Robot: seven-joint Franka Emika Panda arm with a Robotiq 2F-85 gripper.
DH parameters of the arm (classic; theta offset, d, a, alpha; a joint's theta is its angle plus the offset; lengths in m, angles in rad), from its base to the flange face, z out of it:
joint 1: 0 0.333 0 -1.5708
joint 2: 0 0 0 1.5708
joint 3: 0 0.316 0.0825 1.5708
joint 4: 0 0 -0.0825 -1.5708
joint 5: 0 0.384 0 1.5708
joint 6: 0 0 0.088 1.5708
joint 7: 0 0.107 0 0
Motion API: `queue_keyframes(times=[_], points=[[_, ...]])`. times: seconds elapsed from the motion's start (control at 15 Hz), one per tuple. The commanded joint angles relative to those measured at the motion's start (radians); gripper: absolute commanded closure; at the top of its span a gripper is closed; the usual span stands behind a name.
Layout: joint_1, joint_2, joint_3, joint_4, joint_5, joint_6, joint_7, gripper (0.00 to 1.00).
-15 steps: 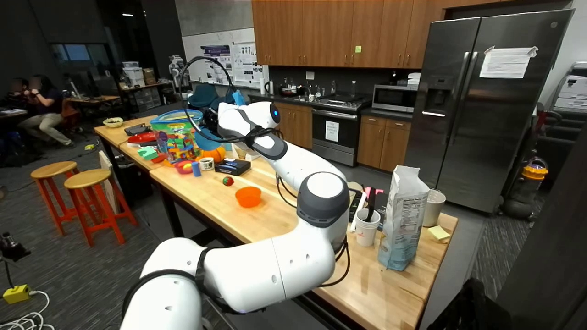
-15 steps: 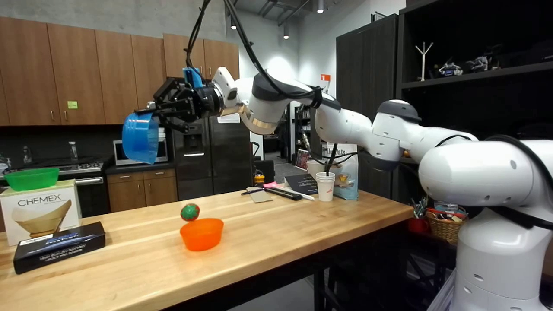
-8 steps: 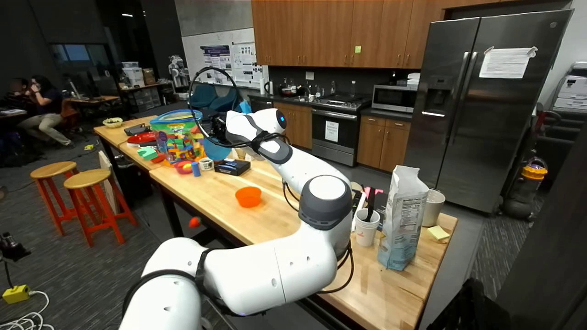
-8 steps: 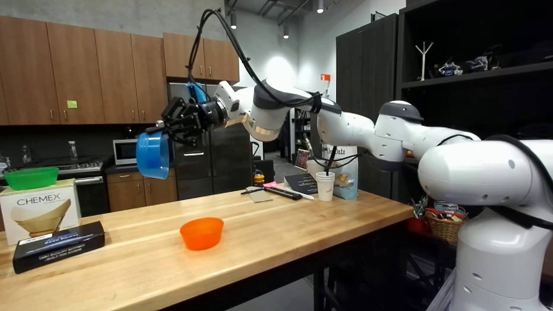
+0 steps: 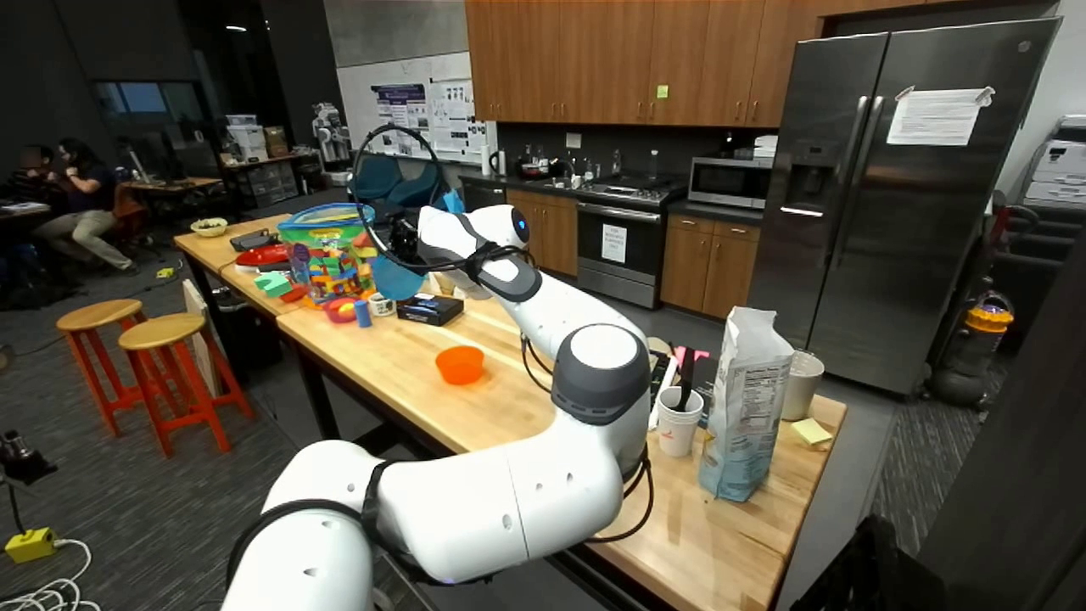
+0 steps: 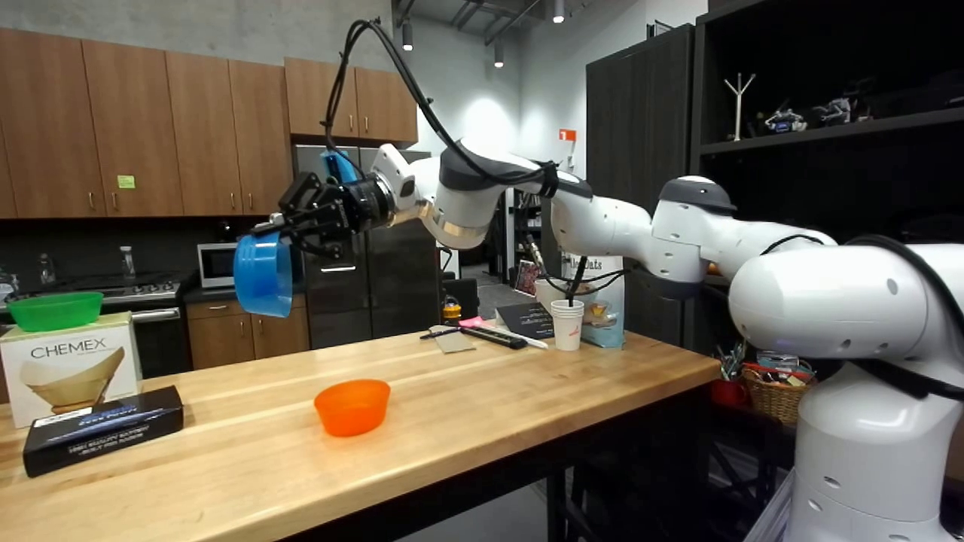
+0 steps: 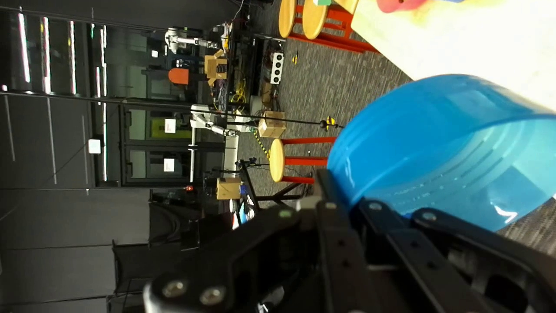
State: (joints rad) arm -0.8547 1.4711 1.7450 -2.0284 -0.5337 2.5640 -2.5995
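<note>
Item: one blue bowl (image 6: 262,275), held in the air off the wooden tabletop (image 6: 467,410), tipped on its side with its mouth turned partly back toward my arm (image 6: 497,169). My pincer (image 7: 345,193) is pinching the bowl's wall, fingers (image 7: 341,243) drawn in on the plastic; I see no other support.

Handling, in my judgement: thin, translucent plastic, light, springy rather than rigid, unlikely to break. The surface is glossy, so the bowl could slip or swivel about a single pinch point. The sound hold is on the wall close to the rim, one finger inside and one outside, at modest pressure lest the wall bow.

Surroundings: an orange bowl (image 6: 352,409) stands upright on the tabletop. A green bowl (image 6: 55,311) sits on a CHEMEX box (image 6: 75,361), with a black box (image 6: 104,429) near it.

Limits of inspection: the fingers themselves mask the contact, so I cannot confirm which lies inside the bowl. The wrist view's right edge cuts off part of the rim, and the tabletop there is washed out. In an exterior view my cable (image 5: 392,128) crosses before the pincer, which merges with the dark background.
</note>
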Motion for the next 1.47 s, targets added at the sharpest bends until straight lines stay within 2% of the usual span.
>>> queue_keyframes(times=[0.0, 0.33, 0.87, 1.4], points=[[-0.021, -0.067, -0.005, -0.003, 0.125, -0.028, 0.016, 0.99], [-0.037, -0.228, -0.04, 0.063, 0.216, -0.133, 0.164, 0.99], [-0.055, -0.469, -0.114, 0.144, 0.272, -0.313, 0.336, 0.99], [-0.041, -0.678, -0.225, 0.213, 0.391, -0.592, 0.474, 0.99]])
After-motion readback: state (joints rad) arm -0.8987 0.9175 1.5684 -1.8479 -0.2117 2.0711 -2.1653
